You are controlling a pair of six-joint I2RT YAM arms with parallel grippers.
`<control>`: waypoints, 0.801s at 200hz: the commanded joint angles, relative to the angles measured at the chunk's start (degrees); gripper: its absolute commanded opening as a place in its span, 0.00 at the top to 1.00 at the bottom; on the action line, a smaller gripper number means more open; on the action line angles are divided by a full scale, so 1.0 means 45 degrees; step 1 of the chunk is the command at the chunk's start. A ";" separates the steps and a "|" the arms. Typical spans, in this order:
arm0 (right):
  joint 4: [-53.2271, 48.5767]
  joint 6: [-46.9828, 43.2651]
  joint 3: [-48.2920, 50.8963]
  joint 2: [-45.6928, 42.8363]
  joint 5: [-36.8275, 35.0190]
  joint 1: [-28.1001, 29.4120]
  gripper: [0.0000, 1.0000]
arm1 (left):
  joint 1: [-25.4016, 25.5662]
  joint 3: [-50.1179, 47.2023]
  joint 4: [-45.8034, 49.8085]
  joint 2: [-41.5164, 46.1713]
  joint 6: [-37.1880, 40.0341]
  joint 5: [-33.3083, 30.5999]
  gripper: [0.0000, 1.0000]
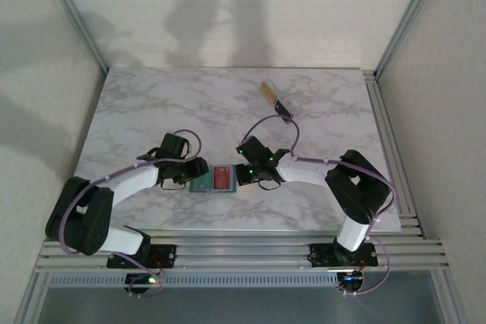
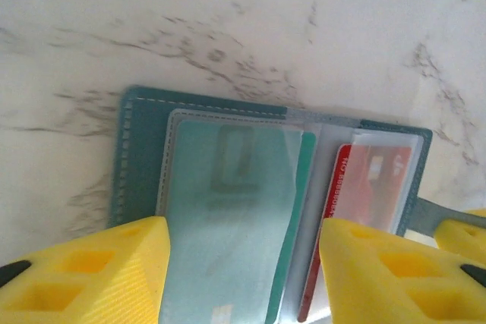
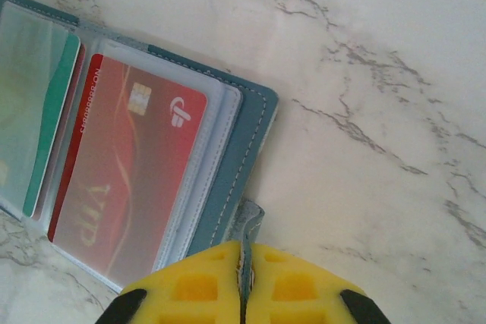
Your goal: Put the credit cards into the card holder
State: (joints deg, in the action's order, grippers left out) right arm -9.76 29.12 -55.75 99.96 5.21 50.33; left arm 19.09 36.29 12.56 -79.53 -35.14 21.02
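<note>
Could end up dragging the whole teal wallet (image 3: 244, 133) instead of freeing the red card (image 3: 129, 172), tucked deep in its clear sleeve. Pinched shut on the wallet's tab with the right gripper (image 3: 243, 263). Straddling the other page with the left gripper (image 2: 243, 263), spread open, holding nothing. Both elbows bent, wrists meeting mid-table. Way back right: tan-and-black item (image 1: 276, 100), well apart.

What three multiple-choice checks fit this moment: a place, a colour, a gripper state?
1. The open teal folding wallet lies: A at the far edge; B between left gripper and right gripper; C held aloft.
2. The plastic card nearest the right gripper is: A red; B black; C blue.
3. The right gripper is: A wide open; B shut on the wallet's teal tab; C holding a card.
Key: B, both wrist cameras look down on it; A, its red face shows; B, the tab runs between closed fingers.
</note>
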 commanded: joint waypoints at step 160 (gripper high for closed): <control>0.1280 0.0145 0.0181 0.0643 0.1559 -0.0053 0.94 | 0.0152 0.0390 0.0146 0.0841 -0.0190 0.2537 0.46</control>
State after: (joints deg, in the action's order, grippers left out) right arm -7.22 29.15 -55.75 100.66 8.05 50.11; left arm 18.72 37.41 15.62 -80.64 -33.21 26.65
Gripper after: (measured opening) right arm 0.061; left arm 0.514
